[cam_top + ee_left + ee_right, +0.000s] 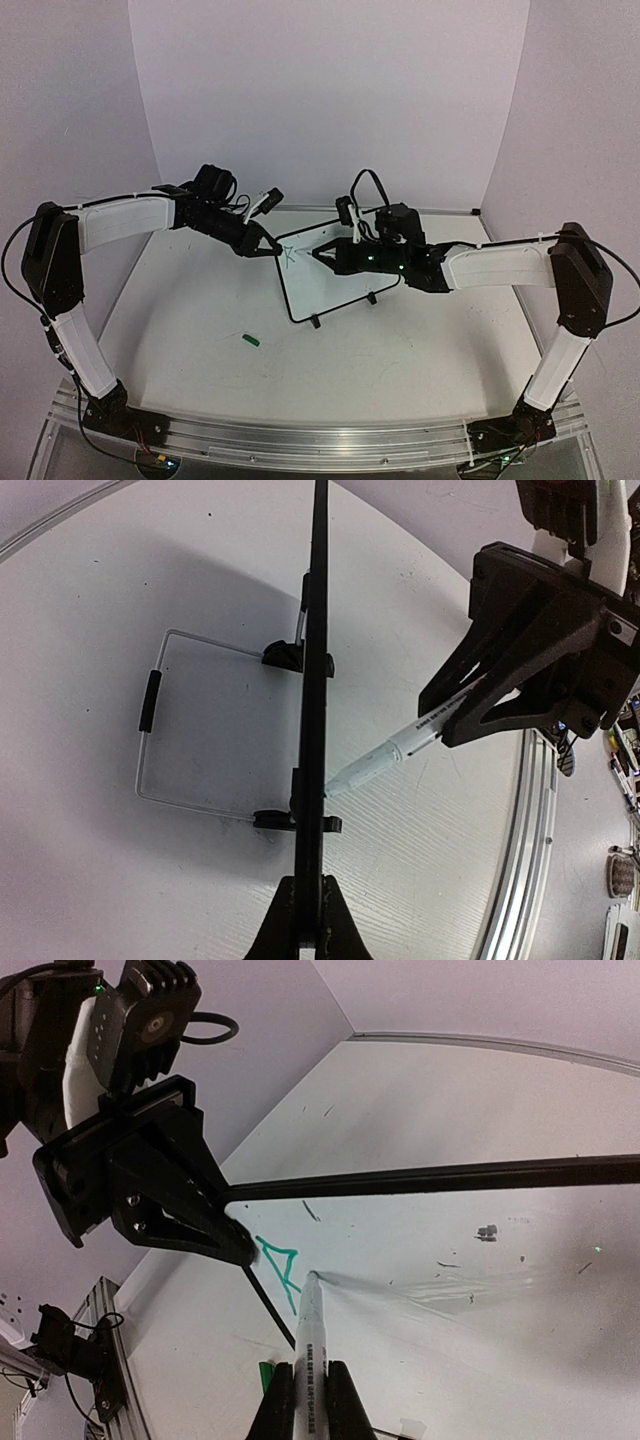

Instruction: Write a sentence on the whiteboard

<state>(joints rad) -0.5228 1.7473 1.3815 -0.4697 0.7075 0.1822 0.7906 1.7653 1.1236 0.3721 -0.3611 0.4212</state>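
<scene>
Robotics lab test cell: plain backdrop panels point(330, 100) enclose a white tabletop point(400, 350); aluminium rail point(320, 435) along its near edge.

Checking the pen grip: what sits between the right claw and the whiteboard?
A white marker, gripped in the right claw, its tip on the whiteboard beside a green letter; the right wrist view shows it.

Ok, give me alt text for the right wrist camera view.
The right gripper holds a white marker pen with its tip on the black-framed whiteboard, beside a green handwritten mark. The left gripper clamps the board's corner.
</scene>
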